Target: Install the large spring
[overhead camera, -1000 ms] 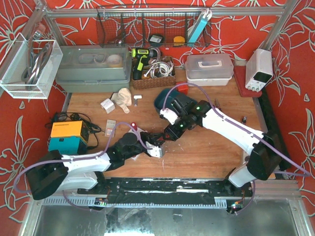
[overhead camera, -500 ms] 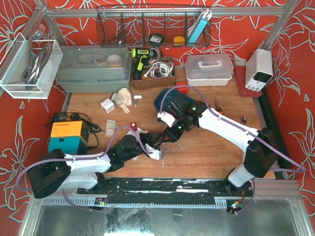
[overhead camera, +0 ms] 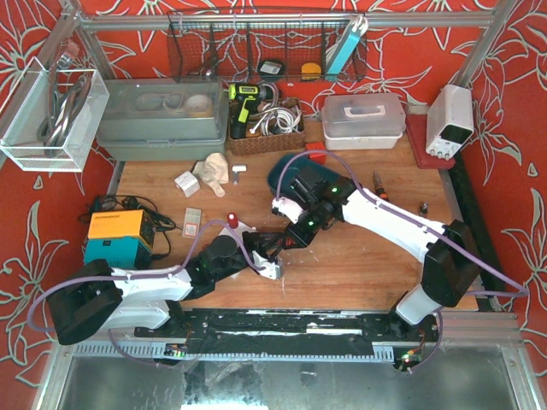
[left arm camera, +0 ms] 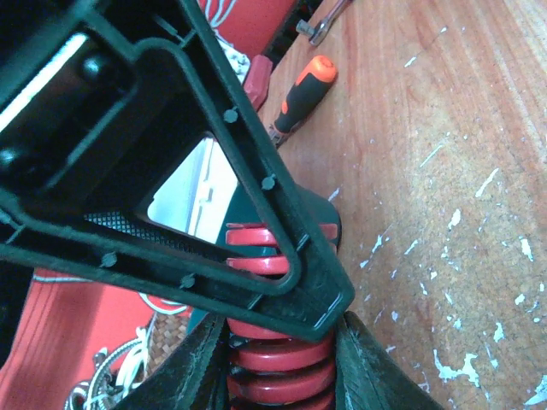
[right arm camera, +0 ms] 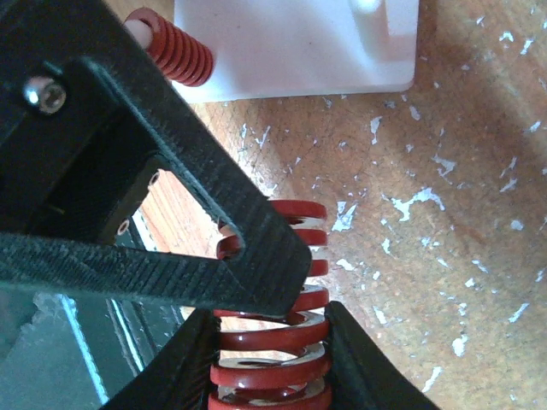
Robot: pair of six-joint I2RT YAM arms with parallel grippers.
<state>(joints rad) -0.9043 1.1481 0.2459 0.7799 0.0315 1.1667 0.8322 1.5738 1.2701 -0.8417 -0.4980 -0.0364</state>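
The large red spring [left arm camera: 275, 376] is held between both grippers just above the wooden table. My left gripper [left arm camera: 280, 346] is shut on one end of it, with the right gripper's black finger [left arm camera: 256, 179] crossing in front. My right gripper [right arm camera: 269, 346] is shut on the other end [right arm camera: 295, 218], with the left gripper's finger [right arm camera: 214, 231] across it. In the top view the two grippers, left [overhead camera: 267, 250] and right [overhead camera: 291, 237], meet at table centre, and the spring is partly hidden between them. A white block [right arm camera: 291, 43] carrying a small red spring [right arm camera: 175, 47] lies just beyond.
The white block [overhead camera: 272, 269] sits by the left gripper. An orange-handled screwdriver [left arm camera: 303, 85] lies farther off on the table. A dark teal tray [overhead camera: 286, 175] is behind the right wrist. An orange and teal box [overhead camera: 118, 237] stands at the left, and bins line the back.
The right arm has shifted a little to the left and closer to the left gripper. Both grippers are now shut on the spring.
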